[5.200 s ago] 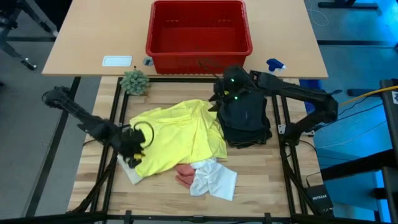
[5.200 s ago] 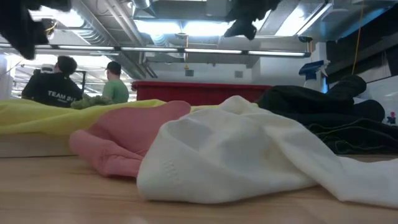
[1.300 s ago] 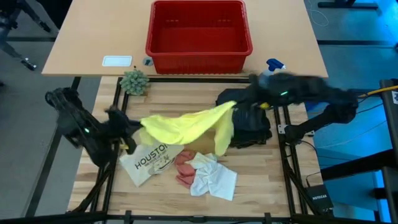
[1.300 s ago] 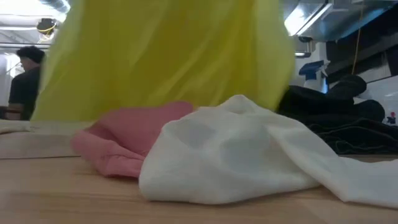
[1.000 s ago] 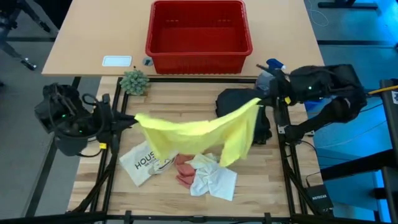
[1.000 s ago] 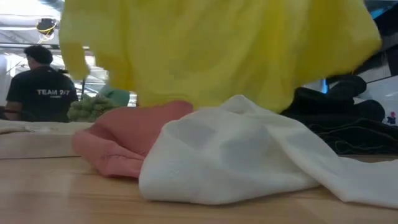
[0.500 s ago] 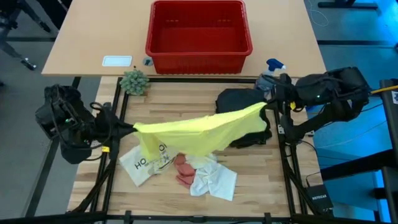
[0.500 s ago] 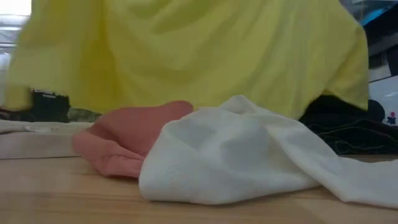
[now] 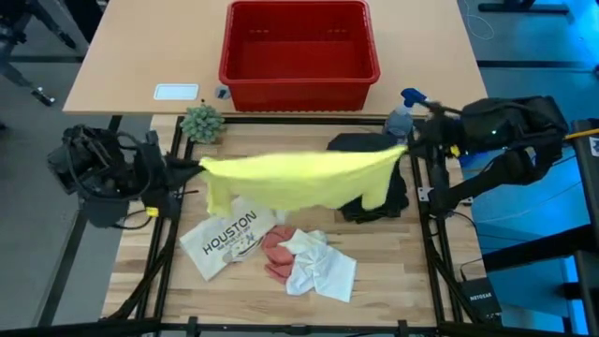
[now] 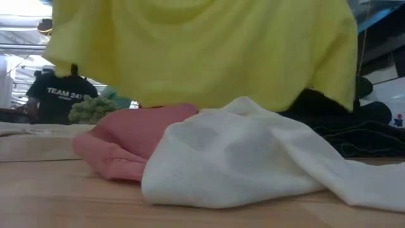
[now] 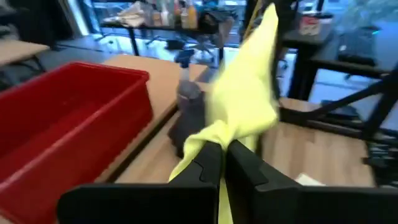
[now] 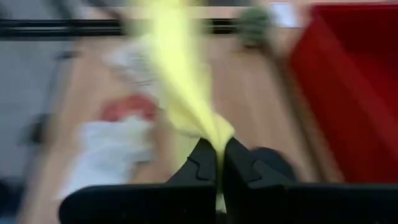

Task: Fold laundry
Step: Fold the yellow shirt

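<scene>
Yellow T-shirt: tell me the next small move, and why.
Probably lower it flat onto bare wood. The left gripper and right gripper hold the yellow T-shirt stretched in the air above the HOUSTON item and black trousers.

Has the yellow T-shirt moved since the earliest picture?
Yes. The yellow T-shirt lay on the table; now it hangs stretched between the left gripper and right gripper, nearer the red basket.

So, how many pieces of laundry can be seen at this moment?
4. The yellow T-shirt hangs stretched between both grippers; the dark trousers lie behind it; the pink cloth and white cloth lie in front. More may be hidden.
</scene>
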Tool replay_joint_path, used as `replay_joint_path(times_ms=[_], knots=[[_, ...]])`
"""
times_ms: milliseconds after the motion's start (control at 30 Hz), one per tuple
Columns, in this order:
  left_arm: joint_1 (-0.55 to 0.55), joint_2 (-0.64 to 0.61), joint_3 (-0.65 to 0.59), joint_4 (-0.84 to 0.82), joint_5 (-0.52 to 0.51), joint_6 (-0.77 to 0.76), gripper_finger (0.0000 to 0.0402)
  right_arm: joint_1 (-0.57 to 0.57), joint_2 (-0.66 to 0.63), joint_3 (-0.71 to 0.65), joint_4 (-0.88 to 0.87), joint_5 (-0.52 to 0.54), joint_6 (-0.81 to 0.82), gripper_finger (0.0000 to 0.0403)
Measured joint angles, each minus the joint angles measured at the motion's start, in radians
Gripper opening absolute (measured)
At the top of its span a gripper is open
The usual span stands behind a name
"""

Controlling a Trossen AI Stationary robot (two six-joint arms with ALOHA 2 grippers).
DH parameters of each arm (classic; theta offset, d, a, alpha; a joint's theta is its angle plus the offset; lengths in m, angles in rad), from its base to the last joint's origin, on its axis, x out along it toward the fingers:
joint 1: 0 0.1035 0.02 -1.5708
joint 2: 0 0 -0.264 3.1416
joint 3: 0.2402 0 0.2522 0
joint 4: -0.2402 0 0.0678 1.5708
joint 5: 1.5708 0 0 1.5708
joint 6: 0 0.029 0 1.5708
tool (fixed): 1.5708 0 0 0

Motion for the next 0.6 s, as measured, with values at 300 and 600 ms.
replay_joint_path(times_ms=[300, 600], knots=[[0.031, 0.01, 0.015, 0.09, 0.086, 0.03, 0.0, 0.001, 0.008, 0.0, 0.007, -0.117, -0.017, 0.0], [0.083, 0.009, 0.015, -0.035, -0.019, -0.072, 0.0, -0.014, 0.006, 0.001, 0.003, -0.025, -0.031, 0.0]])
